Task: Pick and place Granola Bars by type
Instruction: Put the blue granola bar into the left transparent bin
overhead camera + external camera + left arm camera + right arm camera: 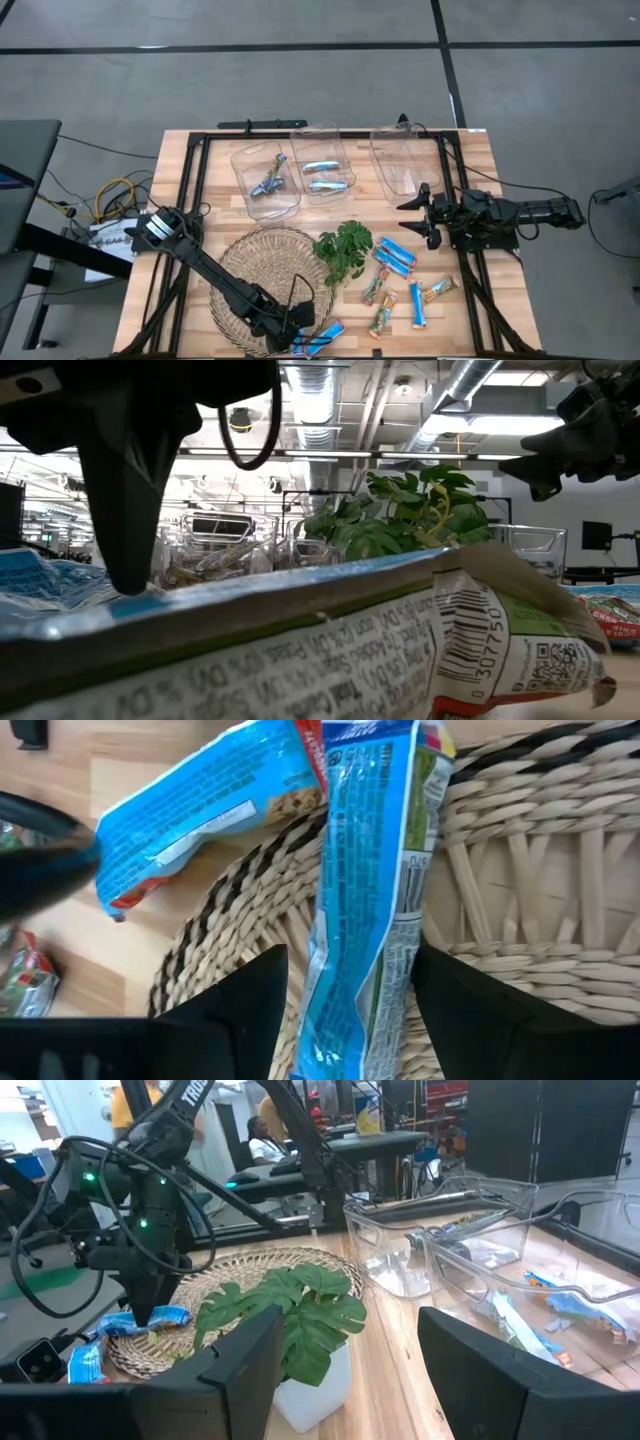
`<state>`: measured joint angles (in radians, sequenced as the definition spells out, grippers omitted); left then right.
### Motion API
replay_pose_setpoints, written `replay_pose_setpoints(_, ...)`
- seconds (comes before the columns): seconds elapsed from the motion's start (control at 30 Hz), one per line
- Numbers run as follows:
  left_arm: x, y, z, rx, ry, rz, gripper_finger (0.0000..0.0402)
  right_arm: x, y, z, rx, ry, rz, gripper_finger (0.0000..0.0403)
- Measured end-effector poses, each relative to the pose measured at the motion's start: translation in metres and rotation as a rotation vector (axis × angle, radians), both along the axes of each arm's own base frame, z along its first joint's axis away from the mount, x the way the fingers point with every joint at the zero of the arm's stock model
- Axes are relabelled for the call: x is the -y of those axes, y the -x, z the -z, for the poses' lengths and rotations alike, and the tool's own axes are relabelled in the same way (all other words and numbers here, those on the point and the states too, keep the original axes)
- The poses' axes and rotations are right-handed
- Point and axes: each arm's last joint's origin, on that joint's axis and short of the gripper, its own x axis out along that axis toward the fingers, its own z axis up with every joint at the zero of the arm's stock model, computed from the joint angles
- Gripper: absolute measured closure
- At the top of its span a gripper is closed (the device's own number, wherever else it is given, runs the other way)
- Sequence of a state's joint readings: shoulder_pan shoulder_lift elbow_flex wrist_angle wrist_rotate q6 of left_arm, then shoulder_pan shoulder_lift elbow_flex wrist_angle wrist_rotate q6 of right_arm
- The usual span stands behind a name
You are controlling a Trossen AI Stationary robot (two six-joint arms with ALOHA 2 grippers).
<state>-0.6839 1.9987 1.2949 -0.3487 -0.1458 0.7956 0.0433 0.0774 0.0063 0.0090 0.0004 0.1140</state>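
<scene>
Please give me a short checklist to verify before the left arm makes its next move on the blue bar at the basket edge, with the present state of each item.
1. Left pincer open: ok, its fingers stand apart.
2. Blue bar between the fingers: ok, it lies lengthwise in the gap, on the wicker basket rim.
3. Only one bar in the gap: ok; the second blue bar lies beside it on the wood, outside the fingers.
4. Fingers touching the wrapper: cannot tell.
5. Right pincer out of the way: ok, open, waiting over the table's right side, near the clear bins.
6. Green plant clear of the left arm: ok, it stands apart from it.
</scene>
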Motion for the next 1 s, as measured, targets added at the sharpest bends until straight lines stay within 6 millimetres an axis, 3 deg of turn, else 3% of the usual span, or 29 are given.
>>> replay_pose_setpoints(0.13,0.0,0.0,0.0,-0.006,0.007,-0.01,0.0226,0.0,0.0,0.0,-0.001,0.0,0.0,0.0178)
replay_pose_setpoints(0.4,-0.001,0.001,0.001,-0.028,0.024,-0.028,0.0335,0.0,0.0,0.0,-0.002,0.0,0.0,0.0178)
replay_pose_setpoints(0.53,0.0,0.001,0.001,-0.028,0.035,-0.064,0.037,0.0,0.0,0.0,-0.002,0.0,0.0,0.0178)
replay_pose_setpoints(0.77,0.006,0.004,-0.005,0.02,0.047,-0.109,0.0368,0.0,0.0,0.0,-0.002,0.0,0.0,0.0178)
replay_pose_setpoints(1.0,0.001,0.005,-0.044,0.151,0.117,-0.183,0.0363,0.0,0.0,0.0,-0.002,0.0,0.0,0.0178)
